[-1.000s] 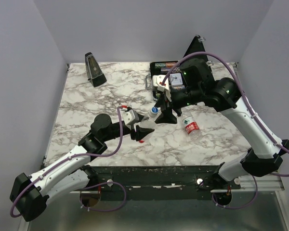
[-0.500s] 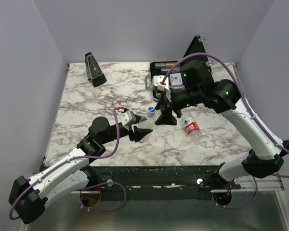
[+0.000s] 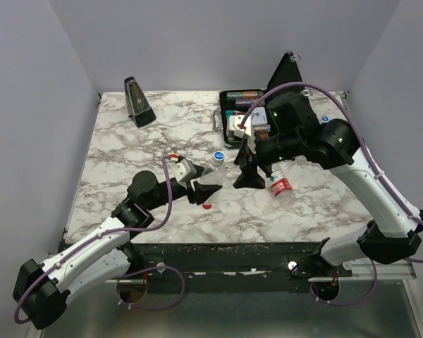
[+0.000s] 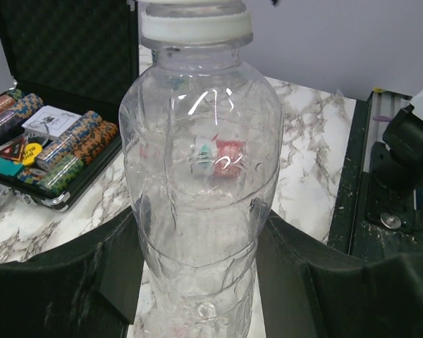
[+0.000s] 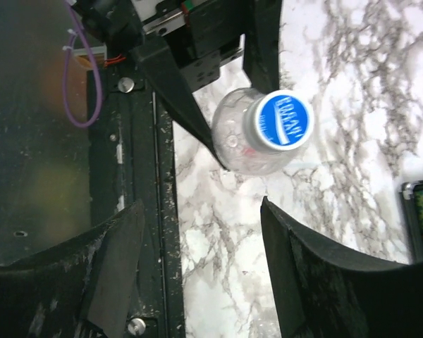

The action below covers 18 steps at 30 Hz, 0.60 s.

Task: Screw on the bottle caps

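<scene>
My left gripper point(image 3: 206, 189) is shut on a clear plastic bottle point(image 3: 210, 179) and holds it tilted over the table. The bottle carries a white cap with a blue top point(image 3: 218, 156). In the left wrist view the bottle point(image 4: 201, 176) fills the space between the fingers, with the cap point(image 4: 196, 24) at the top. My right gripper point(image 3: 248, 176) is open and empty, just right of the capped bottle. The right wrist view shows the cap point(image 5: 285, 120) from above, beyond the open gripper point(image 5: 201, 211). A red cap point(image 3: 206, 206) lies on the table below the bottle.
A second clear bottle with a red label point(image 3: 278, 185) lies on the table right of my right gripper. An open black case of poker chips point(image 3: 243, 105) stands at the back. A black metronome point(image 3: 137, 102) stands back left. A small blue round thing point(image 3: 324, 119) lies far right.
My right gripper has drawn away to the right from the bottle's cap and is clear of it. My left gripper has shifted the bottle slightly left.
</scene>
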Each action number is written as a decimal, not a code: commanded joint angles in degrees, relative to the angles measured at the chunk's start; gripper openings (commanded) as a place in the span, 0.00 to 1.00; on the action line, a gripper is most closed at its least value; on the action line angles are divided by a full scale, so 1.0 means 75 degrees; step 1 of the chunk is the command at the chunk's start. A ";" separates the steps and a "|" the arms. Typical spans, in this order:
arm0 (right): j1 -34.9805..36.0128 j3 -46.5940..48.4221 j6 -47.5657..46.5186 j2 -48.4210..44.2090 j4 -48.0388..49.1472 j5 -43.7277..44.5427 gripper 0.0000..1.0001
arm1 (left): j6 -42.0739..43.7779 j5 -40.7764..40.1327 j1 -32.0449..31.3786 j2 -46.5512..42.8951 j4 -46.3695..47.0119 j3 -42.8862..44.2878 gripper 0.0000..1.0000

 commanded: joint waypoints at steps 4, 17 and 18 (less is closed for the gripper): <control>0.0047 0.0268 -0.0314 -0.0178 0.0659 0.0242 0.76 | 0.0334 0.1397 0.0007 0.0022 0.0367 0.0083 0.12; 0.0035 0.0444 -0.0443 0.0244 0.0964 -0.0742 0.75 | 0.0252 0.1680 0.0008 0.0257 0.0461 0.0283 0.12; 0.0035 0.0432 -0.0431 0.0267 0.0941 -0.0813 0.75 | 0.0240 0.1656 0.0019 0.0257 0.0461 0.0271 0.12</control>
